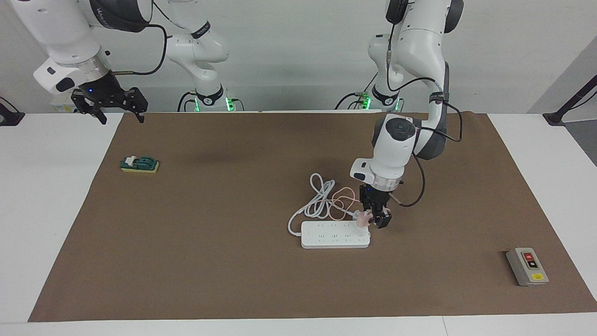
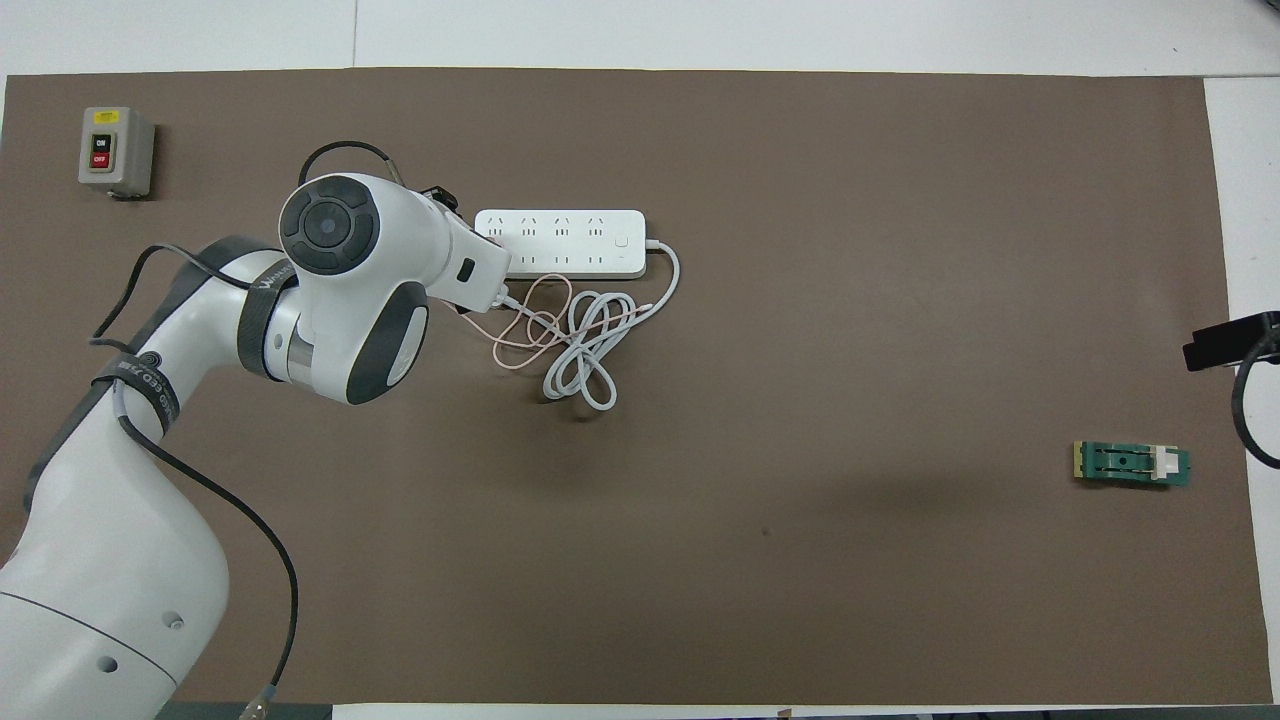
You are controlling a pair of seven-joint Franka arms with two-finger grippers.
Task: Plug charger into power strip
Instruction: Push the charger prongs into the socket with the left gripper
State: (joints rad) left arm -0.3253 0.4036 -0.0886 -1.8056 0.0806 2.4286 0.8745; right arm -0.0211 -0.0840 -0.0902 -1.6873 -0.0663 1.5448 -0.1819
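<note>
The white power strip (image 1: 335, 234) lies flat on the brown mat, its thick white cord (image 1: 317, 200) coiled on the side nearer the robots. My left gripper (image 1: 373, 220) hangs just above the strip's end toward the left arm's side, shut on the small pink charger (image 1: 364, 218). The charger's thin pink cable (image 1: 343, 203) loops back over the white cord. In the overhead view the strip (image 2: 560, 243) and the pink cable (image 2: 525, 320) show, but the left arm's wrist hides the charger. My right gripper (image 1: 120, 114) waits open, raised over the mat's corner at the right arm's end.
A grey switch box (image 1: 527, 266) with red and black buttons sits toward the left arm's end, farther from the robots than the strip. A small green and yellow block (image 1: 139, 164) lies toward the right arm's end of the mat (image 1: 224, 261).
</note>
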